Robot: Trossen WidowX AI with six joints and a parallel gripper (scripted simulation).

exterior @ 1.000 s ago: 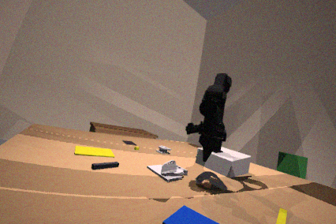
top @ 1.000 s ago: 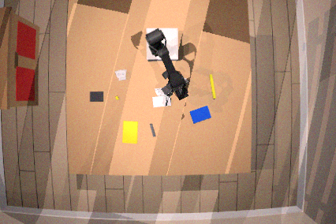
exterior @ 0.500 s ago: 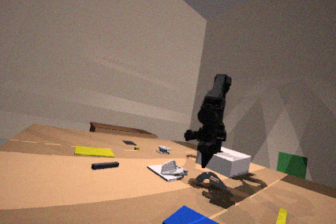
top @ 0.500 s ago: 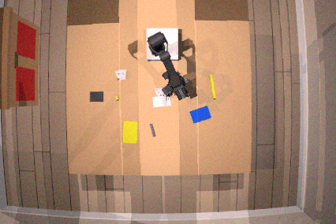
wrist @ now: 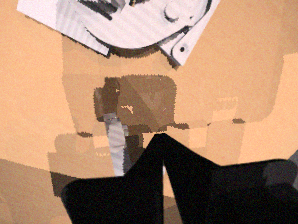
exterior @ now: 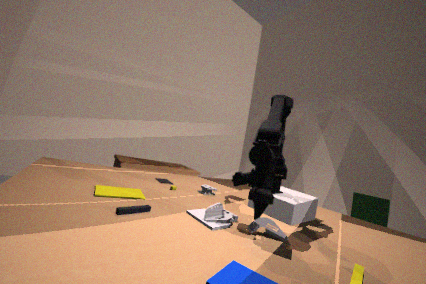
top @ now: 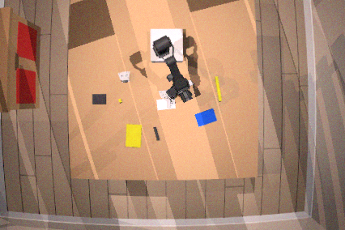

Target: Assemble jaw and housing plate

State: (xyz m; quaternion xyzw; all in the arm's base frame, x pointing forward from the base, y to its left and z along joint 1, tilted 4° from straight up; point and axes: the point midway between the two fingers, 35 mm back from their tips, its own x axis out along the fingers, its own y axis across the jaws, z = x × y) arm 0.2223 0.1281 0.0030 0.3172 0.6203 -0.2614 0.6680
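The white base [top: 162,104] [exterior: 197,213] [wrist: 37,17] lies on the table, with a light grey jaw part [exterior: 214,211] standing on it. The pins and teeth are too small to make out. The loose grey jaw [top: 190,83] [exterior: 270,228] [wrist: 117,145] lies on the table beside the base, partly behind the fingers in the wrist view. My gripper [exterior: 256,217] [wrist: 159,138] is shut and empty, pointing down close by the loose jaw; I cannot tell whether it touches. A small white part [top: 124,76] [exterior: 207,189], perhaps the housing plate, lies apart from the base.
A blue block [top: 206,117] [exterior: 239,275] and a yellow stick [top: 219,89] [exterior: 357,274] lie on the loose jaw's side. A yellow plate [top: 134,135] [exterior: 119,192], black bar [top: 156,134] [exterior: 133,209], dark plate [top: 99,99] and tiny yellow piece [top: 120,100] lie beyond the base.
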